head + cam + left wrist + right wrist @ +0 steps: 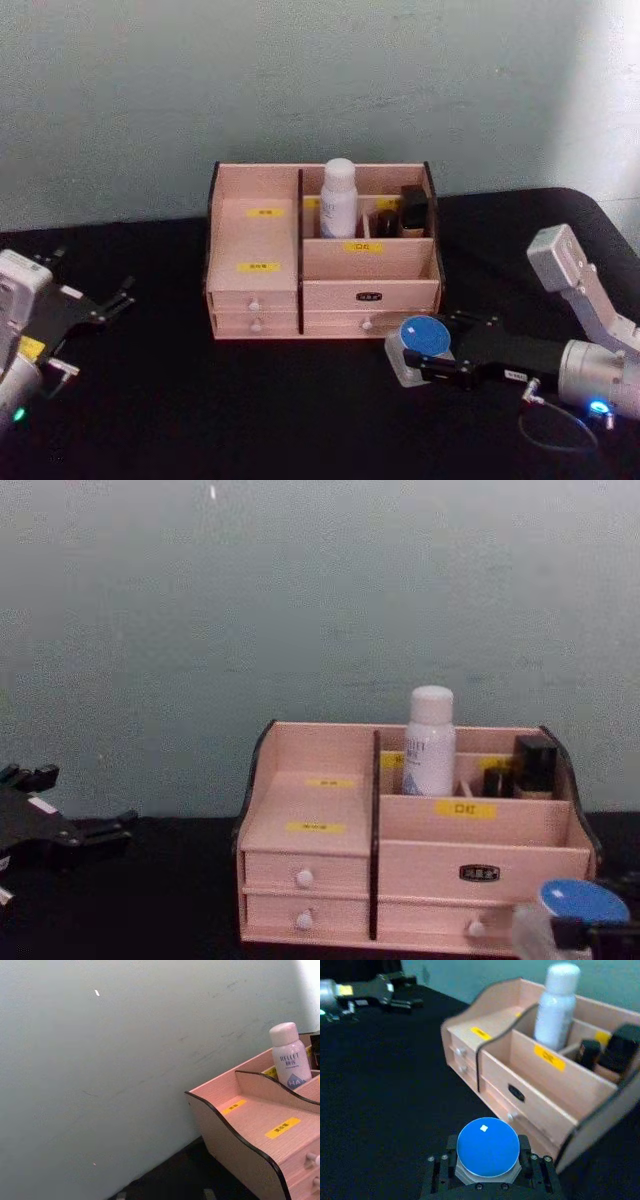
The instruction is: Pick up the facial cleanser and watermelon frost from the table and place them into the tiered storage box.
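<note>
The facial cleanser [338, 200] [290, 1057] [555, 1007] [430, 742] stands upright in a rear compartment of the tiered storage box [260, 230] [250, 1125] [540, 1085] [310, 800], just right of the black divider. My right gripper [432, 352] [487, 1170] is shut on the watermelon frost [427, 335] [487, 1146] [580, 900], a blue-lidded jar. It sits low in front of the box's right drawers. I cannot tell whether the jar rests on the table. Far to the left of the box, my left gripper [118, 297] [405, 997] [100, 830] is open with nothing in it.
Small black containers [413, 212] [622, 1047] [535, 760] fill the rear right compartments beside the cleanser. The box's front right compartment [368, 262] and its stepped left shelves hold nothing. A black cloth [200, 400] covers the table, and a pale wall stands close behind.
</note>
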